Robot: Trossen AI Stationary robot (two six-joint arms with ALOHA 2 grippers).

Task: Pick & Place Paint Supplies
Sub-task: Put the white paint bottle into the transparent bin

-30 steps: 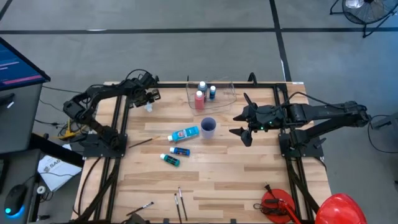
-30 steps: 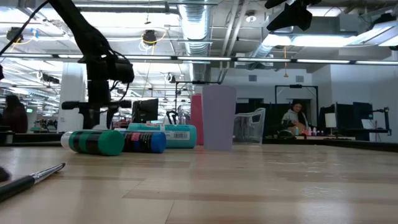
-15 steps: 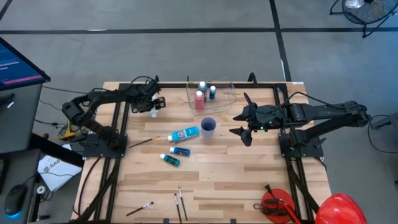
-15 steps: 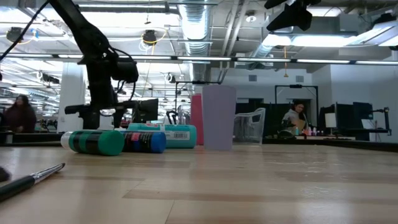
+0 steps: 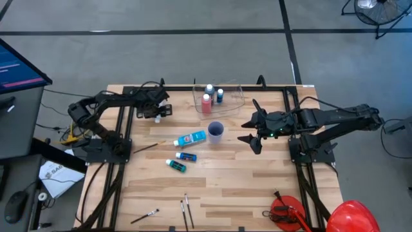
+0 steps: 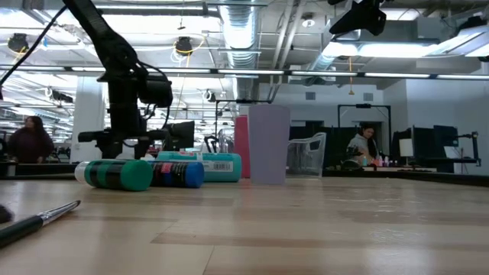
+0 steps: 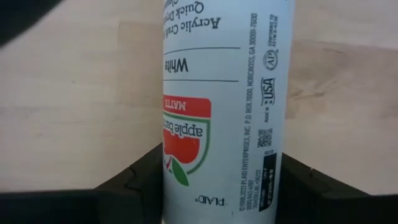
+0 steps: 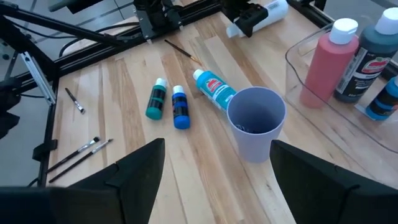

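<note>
Desk (image 5: 257,187): left hand has moved a little toward the near edge and down onto the white bottle over the last second. Right arm near the right edge has barely moved.

Left hand (image 5: 156,107): clenched on the white paint bottle (image 7: 224,106), which lies sideways between the fingers; label reads "White". The high view shows the bottle's pale end sticking out of the hand on the near side. It sits on the desk near the far edge, between the far-left corner and the tub.

Right hand (image 5: 252,133): released, fingers spread, hovering beside the blue-purple cup (image 5: 215,131), holding nothing.

Tub, far edge near the middle: already holds the red bottle (image 5: 206,103) and two dark-bodied bottles, colours hard to tell.

Mid-desk: large light blue tube (image 5: 192,138), blue bottle (image 5: 187,156) and teal bottle (image 5: 176,165) lie flat, well apart from the tub.

Near edge: thin brushes (image 5: 187,209), plus one brush (image 5: 145,147) toward the left edge.

Read: white bottle has only just been gripped at the table top. Roughly half the bottles remain, and no brushes moved.
</note>
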